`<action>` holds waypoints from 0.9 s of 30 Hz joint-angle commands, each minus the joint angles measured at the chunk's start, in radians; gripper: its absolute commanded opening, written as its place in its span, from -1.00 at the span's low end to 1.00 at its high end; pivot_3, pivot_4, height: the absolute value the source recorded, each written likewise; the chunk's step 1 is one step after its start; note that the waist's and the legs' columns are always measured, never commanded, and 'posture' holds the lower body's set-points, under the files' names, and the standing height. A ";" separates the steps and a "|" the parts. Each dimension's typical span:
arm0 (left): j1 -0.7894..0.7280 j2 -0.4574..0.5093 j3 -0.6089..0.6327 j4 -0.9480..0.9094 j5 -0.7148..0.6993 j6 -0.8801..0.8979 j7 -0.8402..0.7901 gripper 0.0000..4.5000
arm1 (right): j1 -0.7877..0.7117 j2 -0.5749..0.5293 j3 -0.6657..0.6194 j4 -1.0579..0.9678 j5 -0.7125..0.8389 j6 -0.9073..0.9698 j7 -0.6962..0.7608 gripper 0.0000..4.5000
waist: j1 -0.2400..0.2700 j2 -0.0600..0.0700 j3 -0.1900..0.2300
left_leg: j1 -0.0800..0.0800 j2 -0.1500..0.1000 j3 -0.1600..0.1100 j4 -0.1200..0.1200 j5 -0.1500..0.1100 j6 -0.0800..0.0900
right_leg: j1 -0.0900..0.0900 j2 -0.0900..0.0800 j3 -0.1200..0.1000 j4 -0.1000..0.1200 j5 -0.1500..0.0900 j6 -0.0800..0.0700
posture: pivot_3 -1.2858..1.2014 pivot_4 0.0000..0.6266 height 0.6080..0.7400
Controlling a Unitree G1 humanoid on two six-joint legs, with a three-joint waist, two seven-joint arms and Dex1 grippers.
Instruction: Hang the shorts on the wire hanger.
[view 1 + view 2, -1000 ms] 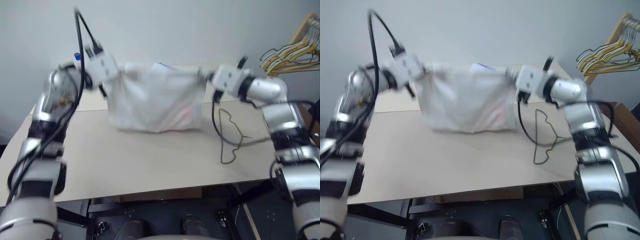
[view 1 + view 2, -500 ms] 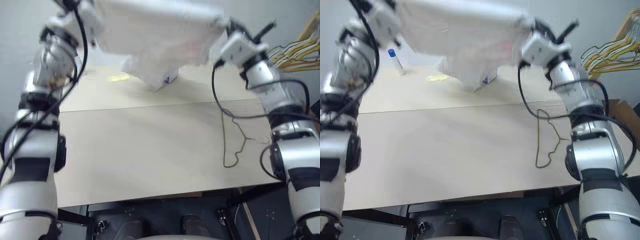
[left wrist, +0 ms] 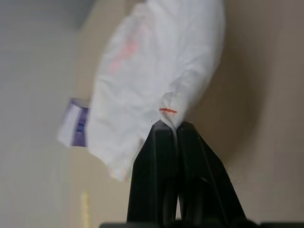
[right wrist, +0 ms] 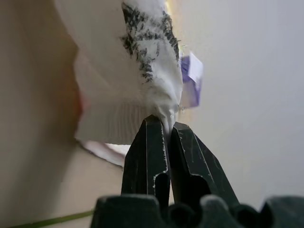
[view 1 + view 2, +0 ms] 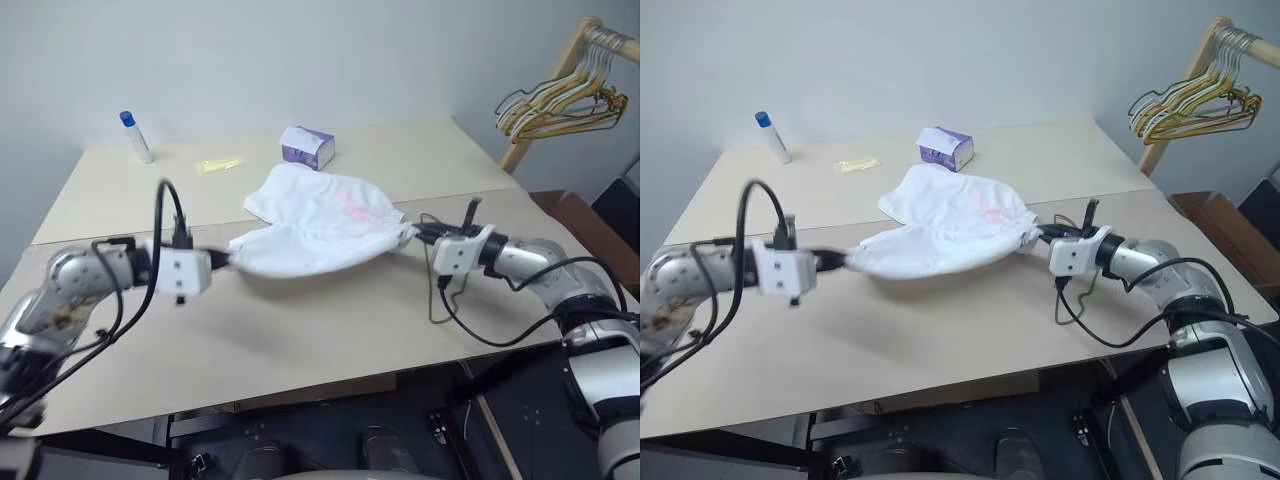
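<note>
A: Where are the shorts (image 5: 318, 232)?
B: Only partly down on the counter (image 5: 300, 330), stretched between the two arms. The left gripper (image 3: 172, 124) is pinched tight on one corner of the cloth, and the right gripper (image 4: 164, 123) is pinched on the opposite corner.

A: And the wire hanger (image 5: 440, 300)?
B: On the counter just beside the right gripper, mostly hidden under that arm and its cable. I can make out a thin wire piece there, apart from the shorts.

A: So which step is this?
B: I'd call it laying the shorts out flat. Nothing is on the wire hanger yet, so the task looks to be at an early stage.

A: What does the next move call for?
B: Probably letting go with one gripper and fetching the wire hanger, then feeding it into the waist. The wire is thin and flat on the counter, so picking it up needs care. The purple box (image 5: 307, 147) and the rack of hangers (image 5: 560, 95) stand well apart.
</note>
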 commanded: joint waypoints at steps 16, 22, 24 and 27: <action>0.473 0.142 0.184 -0.514 -0.209 0.273 -0.262 -0.99 | 0.281 -0.110 -0.037 -0.356 -0.123 0.013 -0.047 -1.00 | 0.025 -0.004 0.003 | 0.010 0.001 0.005 0.000 0.002 0.002 | 0.004 0.001 0.004 0.003 -0.007 -0.010 | 0.07 -0.88 1.00; 0.501 0.122 0.185 -0.548 -0.175 0.321 -0.260 -0.99 | 0.368 -0.152 -0.044 -0.453 -0.111 0.011 -0.041 -1.00 | 0.027 -0.007 0.008 | 0.011 0.002 0.005 0.000 0.002 0.002 | 0.005 0.001 0.004 0.003 -0.008 -0.010 | 0.07 -0.85 1.00; 0.494 0.112 0.189 -0.550 -0.184 0.341 -0.260 -0.68 | 0.400 -0.165 -0.046 -0.488 -0.092 0.015 -0.030 -0.71 | 0.028 -0.009 0.010 | 0.011 0.002 0.005 0.000 0.002 0.002 | 0.005 0.001 0.004 0.003 -0.008 -0.010 | 0.07 -0.85 1.00; 0.479 0.091 0.224 -0.552 -0.259 0.402 -0.262 -0.25 | 0.443 -0.182 -0.055 -0.539 -0.068 0.030 -0.013 -0.27 | 0.028 -0.013 0.013 | 0.011 0.002 0.005 0.000 0.002 0.002 | 0.005 0.001 0.004 0.003 -0.008 -0.010 | 0.08 -0.83 1.00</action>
